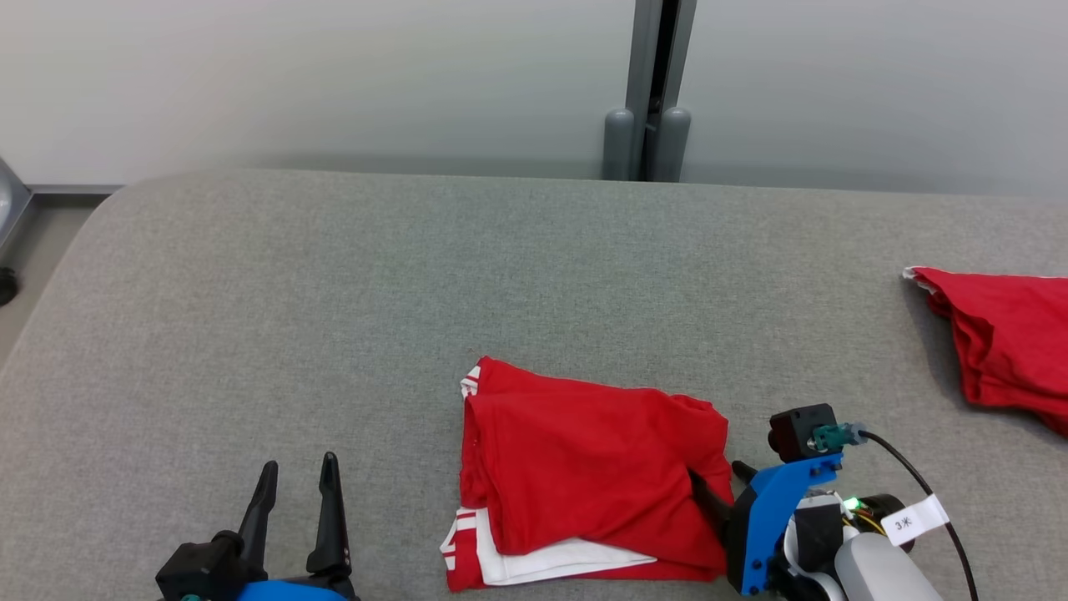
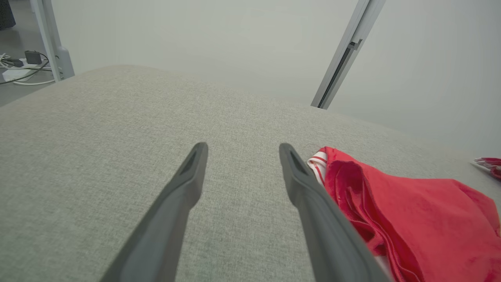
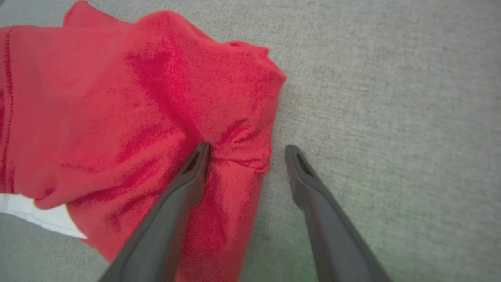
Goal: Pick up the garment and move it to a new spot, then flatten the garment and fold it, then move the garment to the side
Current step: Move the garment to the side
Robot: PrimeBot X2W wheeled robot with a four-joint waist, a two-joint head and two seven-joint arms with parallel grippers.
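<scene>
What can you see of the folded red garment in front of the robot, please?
The red garment looks like soft knit cloth, with white striped trim at its left corners and a white layer under the near edge. It lies roughly folded and wrinkled on the grey surface. The open right end effector straddles its right edge, one finger apparently touching it.

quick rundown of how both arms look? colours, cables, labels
The left pincer and right pincer each have two long, dark, tapering fingers. Right wrist: blue bracket carrying a black camera cube with a teal plug and black cable, a white tag with printed marking, a green light, and a pale forearm. Left wrist: black base.
</scene>
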